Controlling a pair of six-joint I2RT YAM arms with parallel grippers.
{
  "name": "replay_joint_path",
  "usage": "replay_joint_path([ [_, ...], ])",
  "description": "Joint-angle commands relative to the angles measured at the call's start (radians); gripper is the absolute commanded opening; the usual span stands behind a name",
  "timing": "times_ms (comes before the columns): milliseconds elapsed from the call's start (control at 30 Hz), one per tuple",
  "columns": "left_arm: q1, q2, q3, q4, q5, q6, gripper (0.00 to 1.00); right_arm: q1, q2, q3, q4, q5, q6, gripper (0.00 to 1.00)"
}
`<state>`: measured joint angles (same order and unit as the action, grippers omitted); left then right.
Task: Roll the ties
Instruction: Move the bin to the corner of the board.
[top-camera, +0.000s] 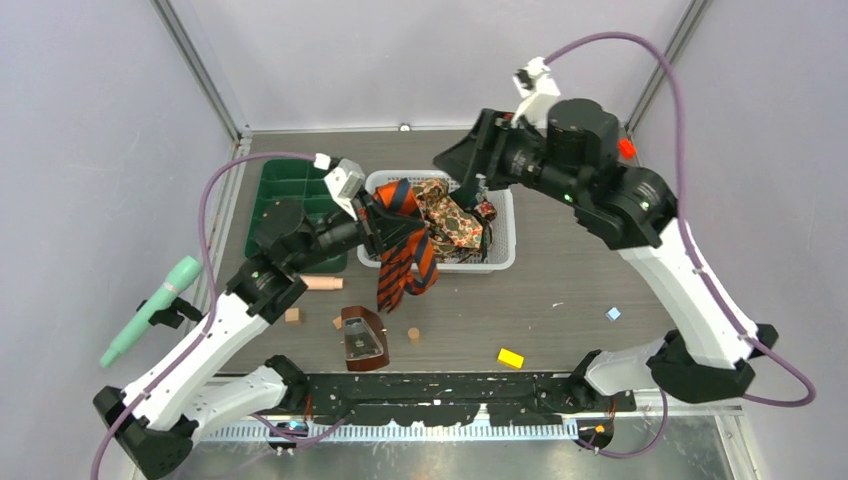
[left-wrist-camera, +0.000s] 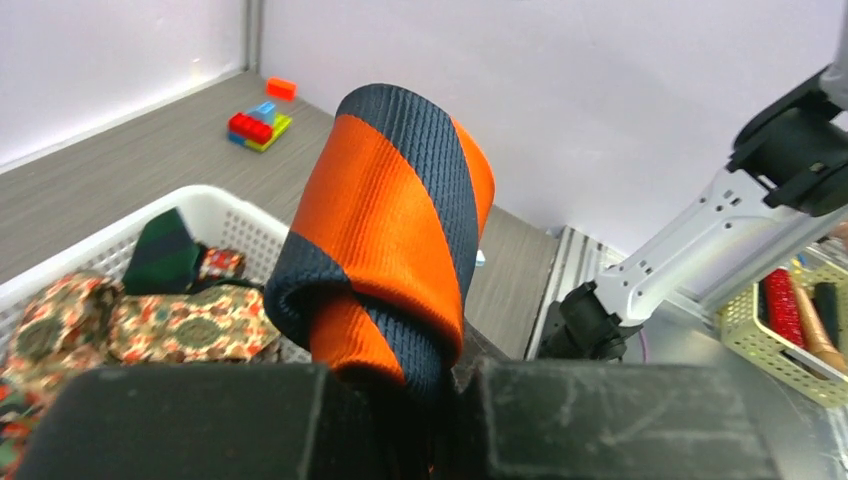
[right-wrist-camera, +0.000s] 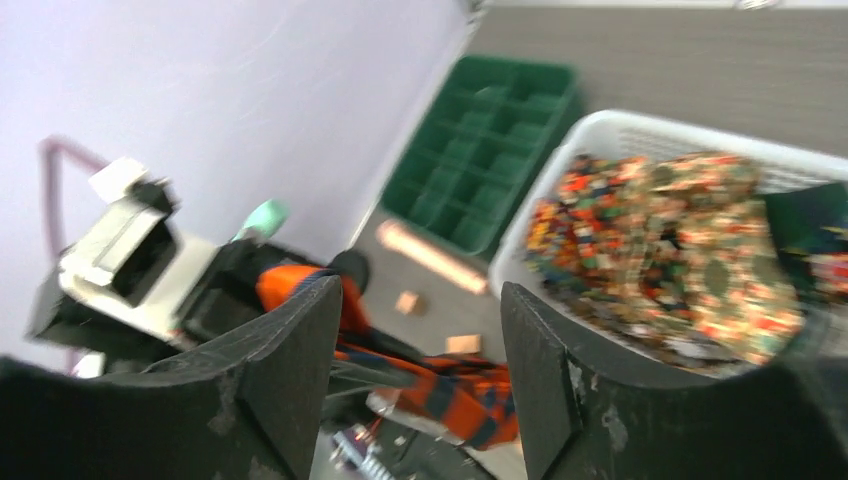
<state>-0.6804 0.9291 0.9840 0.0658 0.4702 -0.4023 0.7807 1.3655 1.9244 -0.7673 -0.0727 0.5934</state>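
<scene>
My left gripper (left-wrist-camera: 440, 378) is shut on the orange-and-dark striped tie (left-wrist-camera: 395, 230), whose upper part curls into a loose loop above the jaws. In the top view the left gripper (top-camera: 385, 225) holds it at the near left edge of the white mesh basket (top-camera: 500, 262), and the rest of the striped tie (top-camera: 405, 270) hangs in the air above the table. A paisley tie (top-camera: 452, 217) and a dark green tie (left-wrist-camera: 165, 250) lie in the basket. My right gripper (right-wrist-camera: 420, 350) is open and empty, hovering above the basket's far side (top-camera: 458, 158).
A green compartment tray (top-camera: 290, 190) stands left of the basket. On the table lie a wooden cylinder (top-camera: 322, 283), small wooden blocks (top-camera: 292, 315), a brown object (top-camera: 362, 338) and a yellow block (top-camera: 511, 357). A teal tool (top-camera: 150, 310) sits at the far left.
</scene>
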Motion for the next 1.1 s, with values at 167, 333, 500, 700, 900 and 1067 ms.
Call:
replay_joint_path([
  [167,0.012,-0.166,0.13,-0.365,-0.276,0.157,0.0,-0.003,-0.134,-0.162,-0.166,0.547,-0.1,0.67],
  [333,0.013,-0.198,0.252,-0.535,-0.377,0.191,0.0,-0.009,-0.076,-0.284,-0.162,0.496,-0.071,0.63],
  [500,0.012,-0.21,0.374,-0.66,-0.462,0.204,0.0,-0.006,0.036,-0.336,-0.074,0.166,-0.132,0.59],
  [700,0.013,-0.208,0.466,-0.72,-0.514,0.226,0.0,0.055,0.216,-0.327,0.006,-0.002,-0.14,0.57],
  [900,0.013,-0.207,0.488,-0.739,-0.539,0.247,0.0,0.16,0.33,-0.31,0.047,-0.025,-0.072,0.51],
  [1067,0.012,-0.209,0.489,-0.75,-0.547,0.248,0.0,0.242,0.38,-0.393,0.116,0.145,0.092,0.52],
])
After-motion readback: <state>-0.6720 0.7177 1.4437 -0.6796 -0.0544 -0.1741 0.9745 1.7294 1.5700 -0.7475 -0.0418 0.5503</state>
